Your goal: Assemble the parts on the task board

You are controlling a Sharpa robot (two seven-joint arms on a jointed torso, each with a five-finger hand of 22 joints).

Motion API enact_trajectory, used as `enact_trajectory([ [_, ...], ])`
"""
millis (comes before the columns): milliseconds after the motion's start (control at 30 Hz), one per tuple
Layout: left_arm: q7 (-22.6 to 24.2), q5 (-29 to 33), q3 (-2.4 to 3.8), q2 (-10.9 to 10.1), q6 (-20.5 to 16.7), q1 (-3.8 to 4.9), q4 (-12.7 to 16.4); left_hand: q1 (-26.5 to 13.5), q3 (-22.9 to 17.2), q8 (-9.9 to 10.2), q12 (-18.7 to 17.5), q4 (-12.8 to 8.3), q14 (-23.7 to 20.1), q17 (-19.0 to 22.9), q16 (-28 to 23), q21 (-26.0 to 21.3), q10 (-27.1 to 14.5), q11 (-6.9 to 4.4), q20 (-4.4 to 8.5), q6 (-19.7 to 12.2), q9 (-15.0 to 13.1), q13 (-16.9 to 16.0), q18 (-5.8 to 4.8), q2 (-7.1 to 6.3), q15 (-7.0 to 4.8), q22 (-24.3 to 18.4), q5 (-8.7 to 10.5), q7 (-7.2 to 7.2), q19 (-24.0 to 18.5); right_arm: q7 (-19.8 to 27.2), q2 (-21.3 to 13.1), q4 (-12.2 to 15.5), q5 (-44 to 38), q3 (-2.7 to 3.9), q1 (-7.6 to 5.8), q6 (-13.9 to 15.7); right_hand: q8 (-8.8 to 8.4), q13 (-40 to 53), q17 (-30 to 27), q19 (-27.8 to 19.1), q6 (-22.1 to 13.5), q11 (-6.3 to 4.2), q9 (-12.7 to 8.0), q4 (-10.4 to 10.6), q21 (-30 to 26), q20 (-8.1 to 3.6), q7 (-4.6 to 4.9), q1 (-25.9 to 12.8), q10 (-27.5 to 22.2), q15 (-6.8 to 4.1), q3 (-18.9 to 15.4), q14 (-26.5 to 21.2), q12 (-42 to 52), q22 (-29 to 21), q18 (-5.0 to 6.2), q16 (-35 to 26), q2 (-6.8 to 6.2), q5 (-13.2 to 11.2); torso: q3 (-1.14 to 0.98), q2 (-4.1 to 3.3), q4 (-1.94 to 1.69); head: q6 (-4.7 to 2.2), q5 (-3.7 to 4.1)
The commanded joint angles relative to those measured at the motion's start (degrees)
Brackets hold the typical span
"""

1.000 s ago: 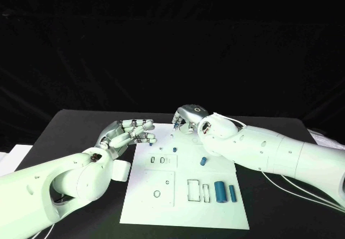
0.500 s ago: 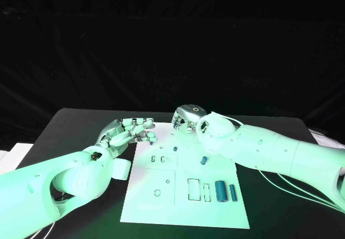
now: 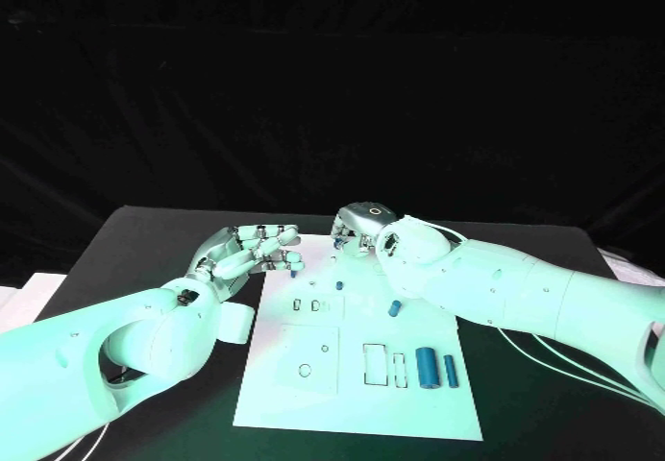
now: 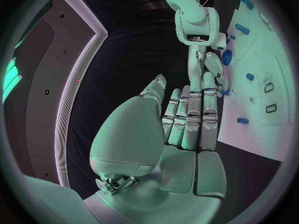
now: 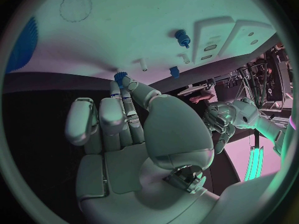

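Your left hand (image 3: 258,250) sits at the task board's (image 3: 360,403) far left corner, fingers curled beside a small blue part (image 3: 295,273); grip unclear. Your right hand (image 3: 363,229) pinches a blue part (image 5: 119,77) at the far edge, its palm hidden.

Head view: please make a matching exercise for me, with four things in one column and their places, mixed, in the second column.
1. wide blue cylinder
2. small blue lying piece
3. left hand
4. right hand

A. middle of the white task board's far edge
B. board's near right corner
C. board's far left corner
D. board's right half, midway back

Pairs: 1-B, 2-D, 3-C, 4-A
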State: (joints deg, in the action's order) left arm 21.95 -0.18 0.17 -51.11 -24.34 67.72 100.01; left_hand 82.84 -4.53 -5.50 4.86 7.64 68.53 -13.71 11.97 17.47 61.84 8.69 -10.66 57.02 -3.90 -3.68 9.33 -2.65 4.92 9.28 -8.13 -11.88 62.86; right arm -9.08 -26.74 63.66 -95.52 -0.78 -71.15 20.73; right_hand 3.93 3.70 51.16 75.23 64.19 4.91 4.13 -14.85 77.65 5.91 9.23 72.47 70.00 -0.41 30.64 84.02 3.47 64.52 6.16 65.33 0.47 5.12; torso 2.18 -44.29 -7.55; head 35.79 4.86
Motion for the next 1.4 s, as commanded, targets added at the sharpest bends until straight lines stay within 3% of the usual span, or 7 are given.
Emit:
enact_trajectory([
  [33,0.09,0.12,0.05,0.11,1.05,0.15,0.15,-0.19,-0.08,0.38,-0.26,-0.29,0.05,-0.10,-0.32,0.04,-0.23,0.00,-0.10,-0.32,0.04,-0.09,0.84,0.14,0.16,0.08,0.21,-0.17,0.37,-0.91,0.08,-0.14,-1.15,-0.09,0.12,-2.13,-0.46,-0.22,-2.03,-1.52,-1.44,0.42,-0.22,0.45,-1.04,0.20,0.28,-0.47,-2.37,0.71,0.13,-0.37,-0.12,-1.75,-0.42,-1.47,-1.30,-0.22,0.03,-0.03,0.07,0.05,-0.05],
  [300,-0.02,0.13,0.05,0.06,1.09,0.26,0.10,-0.26,-0.05,0.42,-0.31,-0.32,-0.04,-0.18,-0.43,-0.03,-0.23,0.01,-0.12,-0.32,0.03,-0.10,0.82,0.13,0.20,0.07,0.22,-0.18,0.30,-0.85,-0.58,0.32,-0.87,-0.10,0.11,-0.22,-0.31,-0.05,-18.23,-10.12,-9.16,2.32,-0.35,1.98,-10.48,1.64,1.06,-0.33,-17.21,2.11,-3.47,-4.21,0.37,-16.96,2.48,-14.39,-4.40,-0.54,-0.02,-0.04,0.03,0.06,0.08],
  [700,-0.24,0.46,0.05,-0.37,1.21,0.28,-0.03,-0.32,-0.02,0.45,-0.34,-0.33,-0.08,-0.22,-0.48,-0.06,-0.25,0.03,-0.13,-0.33,0.02,-0.11,0.81,0.12,0.22,0.06,0.23,-0.19,0.26,0.02,-9.90,10.63,4.00,0.58,-0.04,5.59,-0.04,0.20,-19.12,-9.05,-7.60,1.98,-0.10,3.10,-11.35,1.37,1.18,0.51,-12.78,1.77,-5.99,-3.07,2.85,-17.66,2.39,-15.35,-4.25,1.03,-0.14,0.04,0.53,-0.30,0.13],
  [900,-0.22,0.51,0.04,-0.68,1.45,0.28,-0.12,-0.33,-0.02,0.46,-0.36,-0.35,-0.11,-0.26,-0.52,-0.08,-0.24,0.03,-0.14,-0.32,0.02,-0.11,0.80,0.13,0.23,0.05,0.24,-0.18,0.24,-0.81,-17.30,16.58,9.29,1.05,-1.18,3.29,-0.34,1.66,-8.54,-3.14,-6.99,0.27,-0.23,5.31,-5.51,0.64,0.72,-2.31,-1.80,0.71,-7.41,0.10,7.58,-7.77,0.47,-6.93,-5.49,4.67,-0.35,0.27,1.36,-0.52,-0.04],
  [1100,-0.23,0.52,0.03,-0.53,1.58,0.26,-0.61,-0.33,-0.02,0.46,-0.36,-0.35,-0.11,-0.26,-0.52,-0.08,-0.24,0.03,-0.14,-0.32,0.02,-0.11,0.80,0.13,0.23,0.05,0.24,-0.18,0.24,-3.24,-20.09,16.91,12.72,1.14,-1.68,-1.80,-0.10,7.11,2.61,2.45,-6.73,-2.53,-0.16,7.62,0.70,-1.66,-1.45,-3.51,7.89,-1.67,-11.79,2.13,14.44,2.23,-1.42,2.19,-7.86,8.77,-0.55,0.42,1.89,-0.73,0.01],
  [1267,-0.24,0.52,0.02,-0.31,1.71,0.25,-0.85,-0.33,-0.03,0.45,-0.35,-0.38,-0.14,-0.31,-0.57,-0.11,-0.18,0.01,-0.14,-0.27,0.00,-0.13,0.80,0.18,0.23,0.05,0.23,-0.14,0.21,-5.03,-19.99,15.13,13.04,1.16,-1.77,-5.60,-0.13,16.94,10.41,4.46,-7.59,-2.82,-0.21,9.48,3.48,-1.99,-1.76,-2.45,7.36,-1.87,-16.17,2.55,23.78,6.92,-2.30,8.11,-8.24,8.57,-0.71,0.39,1.86,-0.57,0.12],
  [1400,-0.29,0.52,0.02,-0.16,1.80,0.24,-1.03,-0.33,-0.03,0.45,-0.35,-0.38,-0.14,-0.31,-0.57,-0.11,-0.18,0.01,-0.14,-0.27,0.00,-0.13,0.80,0.18,0.23,0.05,0.23,-0.14,0.21,-5.80,-19.20,13.57,13.24,1.15,-1.72,-8.30,-0.02,37.95,15.99,5.39,-8.62,-2.44,-0.15,11.86,5.11,-1.47,-1.40,-1.12,4.49,-1.39,-20.14,2.65,42.44,9.68,-2.78,12.14,-7.28,8.66,-0.62,0.41,1.82,-0.46,0.17],
])
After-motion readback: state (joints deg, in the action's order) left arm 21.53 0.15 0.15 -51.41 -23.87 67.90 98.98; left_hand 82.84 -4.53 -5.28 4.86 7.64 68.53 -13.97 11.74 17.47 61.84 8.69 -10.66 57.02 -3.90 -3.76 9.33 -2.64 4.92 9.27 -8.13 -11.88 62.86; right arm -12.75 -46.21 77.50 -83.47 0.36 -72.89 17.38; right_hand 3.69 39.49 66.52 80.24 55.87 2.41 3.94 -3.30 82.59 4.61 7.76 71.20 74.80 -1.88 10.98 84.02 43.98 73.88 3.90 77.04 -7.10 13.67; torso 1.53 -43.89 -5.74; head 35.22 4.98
